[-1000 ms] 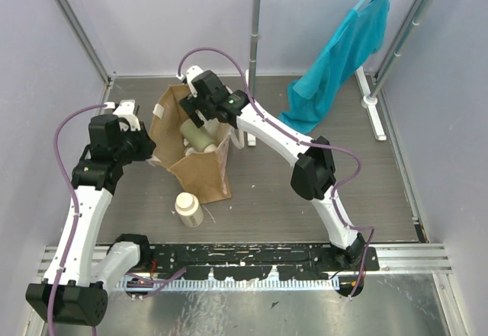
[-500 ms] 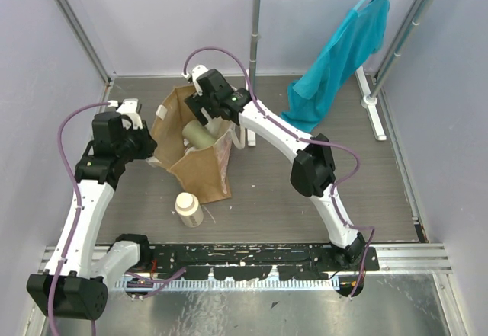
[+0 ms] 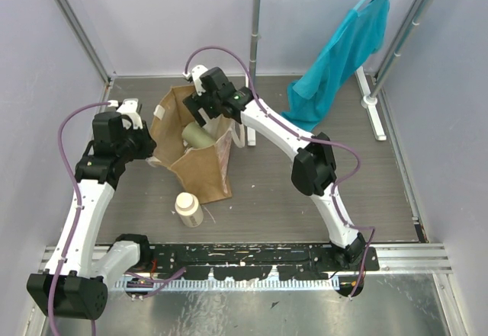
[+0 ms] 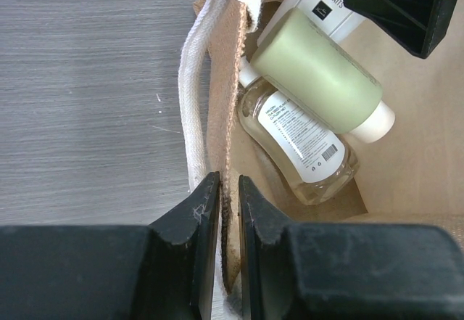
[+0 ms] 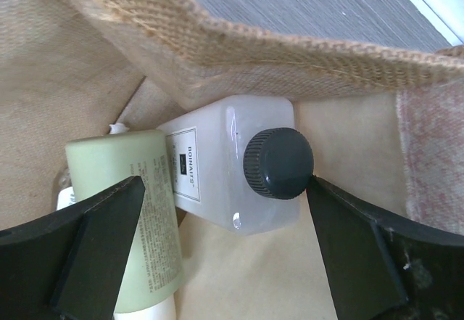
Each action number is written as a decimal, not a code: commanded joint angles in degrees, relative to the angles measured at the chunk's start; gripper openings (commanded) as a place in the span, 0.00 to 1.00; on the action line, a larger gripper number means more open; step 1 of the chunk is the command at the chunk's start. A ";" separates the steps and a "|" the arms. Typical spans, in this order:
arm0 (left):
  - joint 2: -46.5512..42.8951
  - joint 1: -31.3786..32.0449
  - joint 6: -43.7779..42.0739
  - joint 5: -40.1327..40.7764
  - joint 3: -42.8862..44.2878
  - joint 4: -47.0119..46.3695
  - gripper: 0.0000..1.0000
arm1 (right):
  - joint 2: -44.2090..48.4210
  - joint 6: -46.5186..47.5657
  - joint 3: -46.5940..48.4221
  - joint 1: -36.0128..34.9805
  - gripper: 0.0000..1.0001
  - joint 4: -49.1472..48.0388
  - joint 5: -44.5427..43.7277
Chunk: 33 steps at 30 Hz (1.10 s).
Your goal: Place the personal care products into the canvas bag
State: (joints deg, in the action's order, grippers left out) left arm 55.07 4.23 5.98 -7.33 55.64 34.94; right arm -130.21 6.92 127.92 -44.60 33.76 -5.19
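Cream and smooth, the bottle on the bench beside the bag looks light, stiff, slippery, best gripped across its mid-body; the left end effector pinches the bag's rim, the right end effector hangs spread over its mouth.

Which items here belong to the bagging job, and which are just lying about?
Job: canvas bag; olive-green bottle, white rectangular bottle and clear bottle inside it; cream bottle standing outside the bag.
Lying about: teal garment; metal rack it hangs on.
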 commanded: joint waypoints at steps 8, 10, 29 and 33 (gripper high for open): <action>-1.12 -0.09 -1.36 0.57 0.72 -0.81 0.23 | 4.19 -2.89 -3.83 -4.72 1.00 0.78 5.98; -1.29 -0.09 -1.41 0.57 0.47 -0.78 0.23 | 4.54 -2.79 -4.00 -4.96 1.00 1.20 5.48; -1.77 -0.10 -1.67 1.00 0.10 -0.99 0.24 | 7.08 -1.48 5.42 -5.26 1.00 8.91 -3.25; -1.46 -0.09 -1.67 1.00 0.00 -1.15 0.24 | 10.85 -0.61 6.04 -5.23 1.00 9.21 -4.95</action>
State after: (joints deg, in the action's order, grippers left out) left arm 54.19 4.23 4.91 -6.87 55.64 34.94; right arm -126.96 5.89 130.21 -49.50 42.46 -7.03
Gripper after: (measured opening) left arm 0.241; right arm 0.999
